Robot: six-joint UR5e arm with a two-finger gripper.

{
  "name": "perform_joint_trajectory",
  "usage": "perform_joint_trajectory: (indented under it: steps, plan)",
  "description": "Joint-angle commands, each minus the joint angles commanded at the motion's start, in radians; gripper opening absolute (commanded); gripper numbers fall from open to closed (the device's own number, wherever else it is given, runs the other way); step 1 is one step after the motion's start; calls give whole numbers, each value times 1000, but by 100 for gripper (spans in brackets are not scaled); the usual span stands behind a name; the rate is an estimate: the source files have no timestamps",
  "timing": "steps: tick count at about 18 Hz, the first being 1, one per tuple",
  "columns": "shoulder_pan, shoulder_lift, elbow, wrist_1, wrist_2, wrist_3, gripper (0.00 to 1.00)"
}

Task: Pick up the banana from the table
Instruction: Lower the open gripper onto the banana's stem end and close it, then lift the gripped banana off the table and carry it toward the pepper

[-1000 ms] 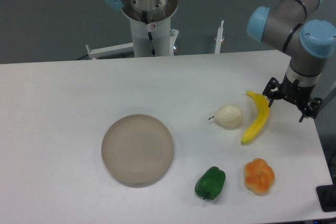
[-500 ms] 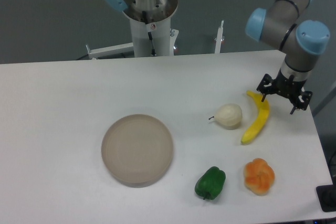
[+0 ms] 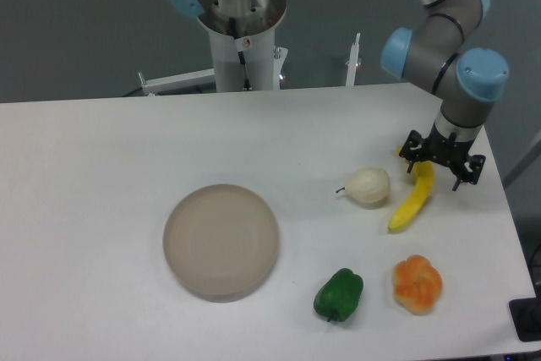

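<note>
Fixed camera view, and I've got the black two-finger gripper (image 3: pixel 440 161) poised right over the upper end of the slim, curved, bright yellow plastic-looking banana (image 3: pixel 412 200). Fingers are spread apart, nothing between them yet, one on each side of the banana's top tip. The banana lies flat on the large white matte table (image 3: pixel 101 166), toward its right edge, long axis running from upper right, under the gripper, down and left to the lower tip. So most of the fruit stretches away from the gripper toward the near-left; I judge the grasp would sit better a little further down the body than at this thin end, though I can't tell from here how high the fingers are above the table.

Just beside the banana on its left sits a cream-white round bulb (image 3: pixel 370 186), close but I can't say touching. Near the front, a lumpy orange fruit (image 3: pixel 418 283) and a green bell pepper (image 3: pixel 339 295) lie well apart from the banana. Only container is the round beige plate (image 3: pixel 221 241), left of centre, and it holds nothing.
</note>
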Motion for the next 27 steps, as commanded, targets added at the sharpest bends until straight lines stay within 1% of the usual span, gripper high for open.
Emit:
perform_joint_trajectory:
  steps: [4,5,6,9,10,11,12,14,20,21,23,24,25,27]
  plan:
    - [-6,-5,0,3,0,-3,100]
    - [-5,-5,3,2,2,-3,95]
    - [-6,-8,3,2,2,-3,86]
    - [-8,-8,12,0,9,2,52]
    - [-8,-8,14,0,9,2,45]
    - [-8,-8,14,0,11,5,44]
    - [-8,-8,14,-2,11,5,39]
    - [-8,-8,14,0,11,9,37]
    - [-5,-5,20,-2,9,12,36]
    - [-5,3,35,-6,12,11,32]
    - [-9,11,76,-20,14,12,32]
    - [-14,20,106,-44,14,12,32]
    - [-38,23,150,-81,15,9,32]
    - [-67,25,239,-190,14,-5,32]
